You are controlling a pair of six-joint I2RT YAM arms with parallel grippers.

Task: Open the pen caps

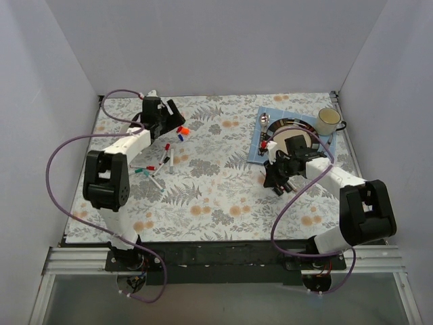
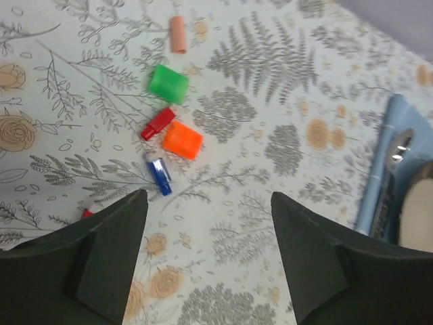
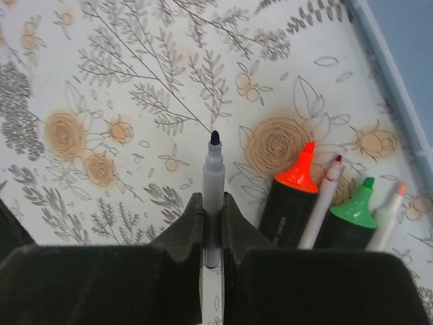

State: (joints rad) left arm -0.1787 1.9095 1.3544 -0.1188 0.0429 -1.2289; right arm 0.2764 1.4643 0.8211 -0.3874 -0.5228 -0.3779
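Caps point(image 1: 182, 130) lying loose on floral-print tabletop point(image 1: 223, 196), L claw point(image 2: 208, 200) open.
I see L claw spread wide w/ nothing in it; small green plastic cap point(image 2: 168, 83), orange cap point(image 2: 182, 140), red cap point(image 2: 157, 123), blue cap point(image 2: 160, 176) clustered just beyond. R claw point(image 3: 213, 203) clamped on slim white-barrelled pen point(image 3: 214, 169), dark tip bare.

The pen caps point(image 2: 168, 83) look smooth plastic, the tablecloth point(image 2: 257, 196) matt cloth, the plate point(image 1: 287, 122) glazed ceramic
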